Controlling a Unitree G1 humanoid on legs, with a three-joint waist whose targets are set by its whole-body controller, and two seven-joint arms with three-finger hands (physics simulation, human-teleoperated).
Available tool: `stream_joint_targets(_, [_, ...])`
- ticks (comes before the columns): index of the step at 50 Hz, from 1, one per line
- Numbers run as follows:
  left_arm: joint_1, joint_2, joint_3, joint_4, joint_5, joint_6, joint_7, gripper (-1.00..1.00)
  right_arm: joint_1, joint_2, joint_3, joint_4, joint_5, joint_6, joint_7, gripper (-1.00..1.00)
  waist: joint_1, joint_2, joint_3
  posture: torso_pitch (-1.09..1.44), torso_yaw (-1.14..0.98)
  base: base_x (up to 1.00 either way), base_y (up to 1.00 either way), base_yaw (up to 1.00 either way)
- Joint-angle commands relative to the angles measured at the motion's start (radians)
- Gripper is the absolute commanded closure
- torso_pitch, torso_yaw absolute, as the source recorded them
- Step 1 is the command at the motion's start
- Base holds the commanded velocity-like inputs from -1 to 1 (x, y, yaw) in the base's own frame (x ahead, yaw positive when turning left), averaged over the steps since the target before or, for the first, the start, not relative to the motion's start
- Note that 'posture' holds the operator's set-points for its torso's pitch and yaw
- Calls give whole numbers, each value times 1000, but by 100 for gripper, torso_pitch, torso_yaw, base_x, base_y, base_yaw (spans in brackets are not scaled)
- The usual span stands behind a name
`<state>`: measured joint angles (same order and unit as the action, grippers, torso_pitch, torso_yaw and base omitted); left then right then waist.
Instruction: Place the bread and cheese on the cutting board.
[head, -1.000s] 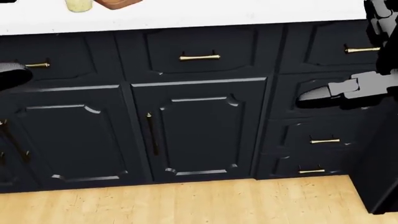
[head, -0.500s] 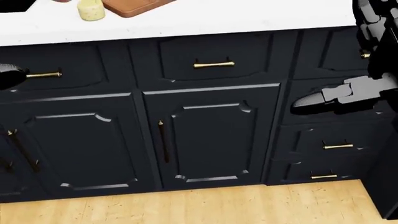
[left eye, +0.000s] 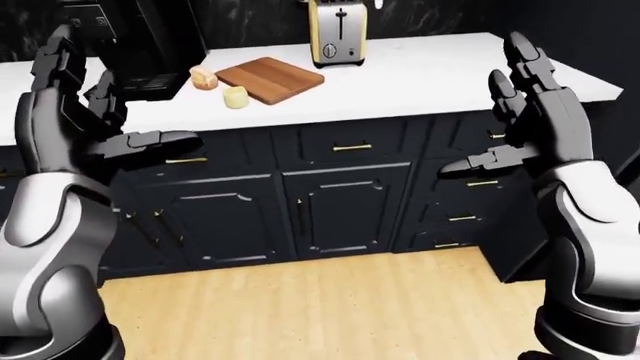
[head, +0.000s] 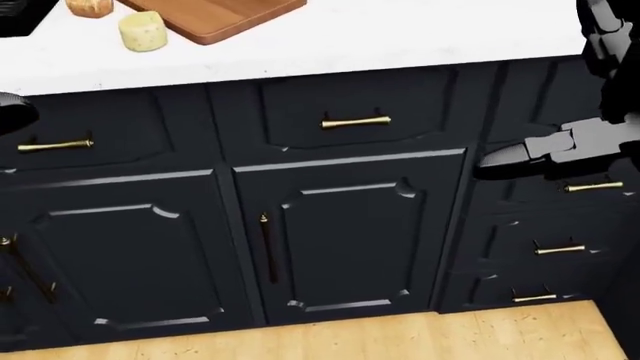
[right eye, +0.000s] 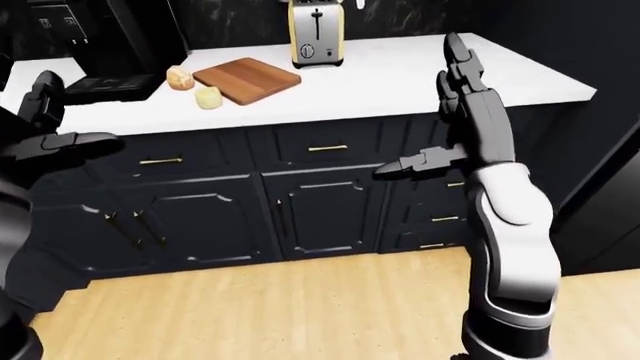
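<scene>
A wooden cutting board lies on the white counter, empty. A pale yellow cheese block sits just left of the board's near corner. A brown bread piece rests a little farther up and left. The cheese and bread also show at the top left of the head view. My left hand is raised at the left with fingers spread, holding nothing. My right hand is raised at the right, also open and empty. Both hands are well short of the counter.
A cream toaster stands above the board near the wall. A black appliance sits at the counter's left. Dark cabinets with brass handles run below the counter. Light wood floor lies between me and the cabinets.
The head view has shifted up, so the counter, cheese, bread and board come further into view at the top. The camera moved; my right hand stays at the right edge.
</scene>
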<state>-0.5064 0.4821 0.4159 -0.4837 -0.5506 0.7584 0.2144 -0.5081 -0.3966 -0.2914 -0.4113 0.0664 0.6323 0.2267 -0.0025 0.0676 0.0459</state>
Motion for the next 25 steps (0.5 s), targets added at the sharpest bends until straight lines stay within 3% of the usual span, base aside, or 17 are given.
stream_joint_targets(1, [-22,12,3,-19,2,-25,-1,-100,-26,-19,-18,-27,1,-25,-6,-100,-7,18,-18,0,0,20,14,0])
stream_joint_targets(8, [-16,7,0,-20,8,-30,-3,-100,-25,-19,-18,-25,1,-28,-3,-100,8,-57,-12,0,0,19,15,0])
stream_joint_targets(10, [-15,6,-2,-17,11,-32,-6,-100,-23,-18,-16,-26,-1,-28,-2,-100,13,-92,-15,0,0,18,15,0])
stream_joint_targets(11, [-17,8,1,-18,9,-29,-6,-100,-25,-19,-16,-26,0,-27,-2,-100,15,-120,-22,0,0,19,15,0])
stream_joint_targets(13, [-20,9,2,-17,8,-27,-5,-100,-26,-19,-14,-26,-1,-25,-1,-100,5,-102,-23,0,0,18,14,0])
stream_joint_targets(14, [-20,9,1,-18,8,-27,-4,-100,-29,-20,-15,-27,0,-23,-1,-100,8,-114,-20,0,0,19,15,0])
stream_joint_targets(15, [-19,8,1,-19,7,-27,-4,-100,-29,-21,-15,-27,-1,-23,0,-100,3,-113,-23,0,0,20,14,0])
stream_joint_targets(17, [-21,10,2,-19,6,-25,-3,-100,-28,-21,-16,-29,0,-21,1,-100,1,-102,-28,0,0,19,14,0])
stream_joint_targets(19, [-18,9,3,-22,6,-25,-3,-100,-26,-21,-16,-32,0,-19,1,-100,-1,-84,-17,0,0,18,14,0])
stream_joint_targets(22, [-20,11,5,-22,4,-23,-2,-100,-30,-23,-17,-32,-1,-16,2,-100,-8,-41,-12,0,0,18,15,0])
stream_joint_targets(24, [-19,11,5,-24,3,-22,0,-100,-27,-23,-18,-29,-1,-21,3,-100,-14,21,-31,0,0,19,15,0])
stream_joint_targets(25, [-20,12,5,-24,2,-21,0,-100,-27,-22,-18,-29,-1,-21,3,-100,-9,13,-35,0,0,19,14,0])
